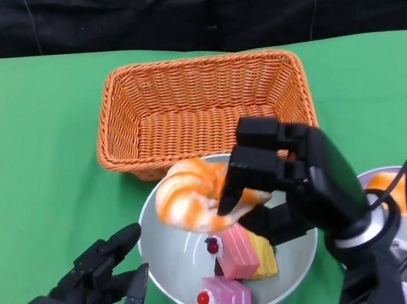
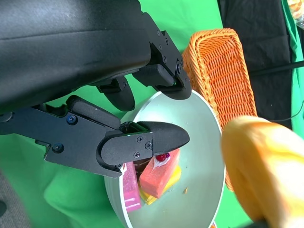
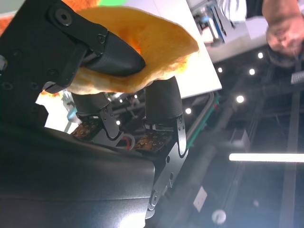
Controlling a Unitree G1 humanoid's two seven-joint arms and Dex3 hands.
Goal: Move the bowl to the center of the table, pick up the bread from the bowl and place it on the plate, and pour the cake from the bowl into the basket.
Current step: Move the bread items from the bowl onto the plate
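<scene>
The right hand (image 1: 281,168) pinches the bread (image 1: 191,196) above the bowl (image 1: 165,258); the left hand (image 1: 94,290) rests beside the bowl's rim, fingers apart and empty. The bread looks light and soft, so a gentle grip across its middle should hold.

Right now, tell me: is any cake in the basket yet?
No. The basket holds nothing in the head view; the cake pieces lie in the bowl.
</scene>
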